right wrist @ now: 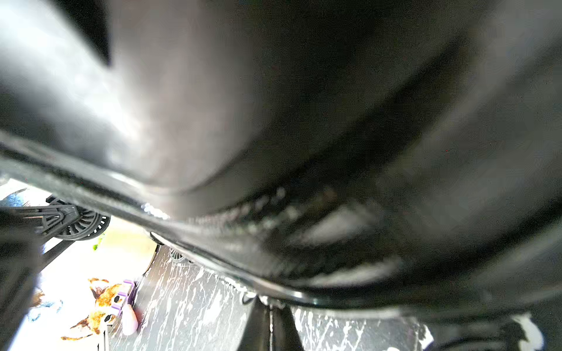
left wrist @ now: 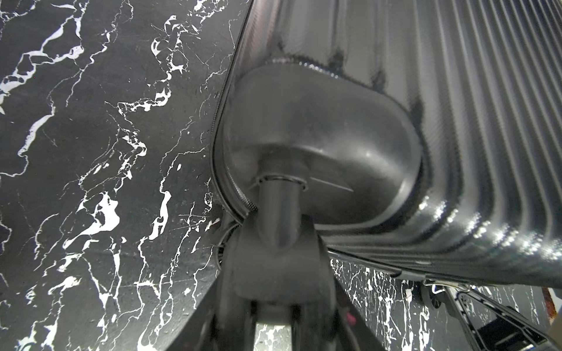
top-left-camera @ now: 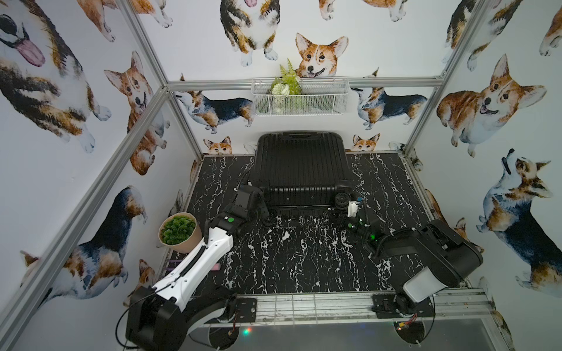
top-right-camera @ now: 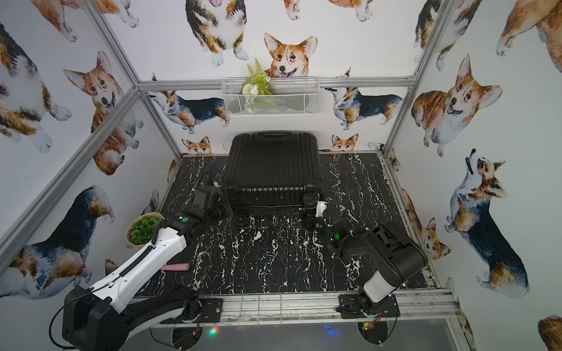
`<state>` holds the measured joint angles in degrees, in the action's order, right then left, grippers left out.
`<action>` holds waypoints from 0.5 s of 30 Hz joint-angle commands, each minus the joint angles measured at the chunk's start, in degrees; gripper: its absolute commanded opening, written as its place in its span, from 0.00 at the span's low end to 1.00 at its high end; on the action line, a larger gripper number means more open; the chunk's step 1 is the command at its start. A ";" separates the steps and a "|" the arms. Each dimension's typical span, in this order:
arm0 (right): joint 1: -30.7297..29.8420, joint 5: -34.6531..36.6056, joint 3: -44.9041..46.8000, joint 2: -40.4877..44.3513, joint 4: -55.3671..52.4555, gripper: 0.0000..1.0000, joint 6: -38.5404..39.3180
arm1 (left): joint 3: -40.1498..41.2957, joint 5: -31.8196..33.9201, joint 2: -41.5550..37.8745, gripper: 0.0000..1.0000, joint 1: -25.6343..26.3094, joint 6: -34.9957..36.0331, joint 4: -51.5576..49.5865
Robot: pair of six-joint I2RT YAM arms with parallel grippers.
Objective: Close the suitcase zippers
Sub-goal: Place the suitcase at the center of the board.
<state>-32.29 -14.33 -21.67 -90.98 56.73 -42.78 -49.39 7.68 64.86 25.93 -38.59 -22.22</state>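
While the suitcase (top-left-camera: 301, 164) is laid flat at the back of the marble table (top-left-camera: 304, 261), wheels turned toward the arms, its near left corner is met by the left gripper (top-left-camera: 258, 203), whose jaws are clamped on the stem of a wheel (left wrist: 275, 237). At the near right corner the right gripper (right wrist: 270, 319) is held right at the zippers (right wrist: 243, 218), jaws clenched tight (whether a pull is pinched between them cannot be told, the close view being blurred).
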 commanded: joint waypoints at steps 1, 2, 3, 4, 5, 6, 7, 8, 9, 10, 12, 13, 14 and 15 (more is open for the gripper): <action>-0.90 -9.80 -1.04 -0.18 1.17 0.00 0.76 | -0.01 -9.06 0.91 0.09 0.88 -0.11 7.03; -0.91 -8.98 -1.06 0.12 0.64 0.00 0.90 | -0.01 -9.25 1.12 0.09 0.95 -0.08 7.10; -0.85 -7.70 -1.01 0.58 -0.45 0.00 1.18 | -0.09 -9.37 1.31 0.09 0.96 0.00 7.10; -0.90 -6.99 -1.01 0.89 -1.19 0.00 1.49 | -0.18 -9.57 1.47 0.10 0.96 0.08 7.25; -0.92 -5.75 -1.16 1.58 -2.93 0.00 2.12 | -0.27 -9.70 1.66 0.10 0.97 0.08 7.34; -0.93 -4.73 -1.39 2.21 -4.74 0.00 2.92 | -0.27 -9.79 1.83 0.10 1.05 0.09 7.36; -0.93 -3.95 -1.60 2.74 -6.59 0.00 3.60 | -0.27 -9.87 1.91 0.10 1.05 0.09 7.36; -0.92 -3.17 -1.86 3.31 -8.45 0.00 4.36 | -0.35 -10.01 2.07 0.11 1.05 0.17 7.36; -0.85 -2.64 -1.97 3.95 -9.75 0.00 5.01 | -0.32 -10.12 2.19 0.11 1.05 0.11 7.36; -0.80 -2.18 -1.97 4.51 -10.66 0.00 5.62 | -0.27 -10.36 2.26 0.11 1.05 0.15 7.52; -0.78 -0.95 -1.88 5.64 -11.99 0.00 6.36 | -0.20 -10.72 2.58 0.11 1.05 0.09 7.71; -0.70 -0.26 -1.83 6.17 -12.86 0.00 6.71 | -0.18 -11.13 2.85 0.11 1.05 0.18 7.96; -0.68 0.37 -1.80 6.52 -13.53 0.00 7.00 | -0.18 -11.54 3.03 0.11 1.05 0.27 8.19; -0.66 0.93 -1.95 6.92 -14.27 0.00 7.34 | -0.18 -12.02 3.31 0.11 1.05 0.26 8.49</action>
<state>-32.36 -10.41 -23.09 -85.52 45.15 -42.26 -49.47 7.51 67.20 26.17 -38.17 -19.29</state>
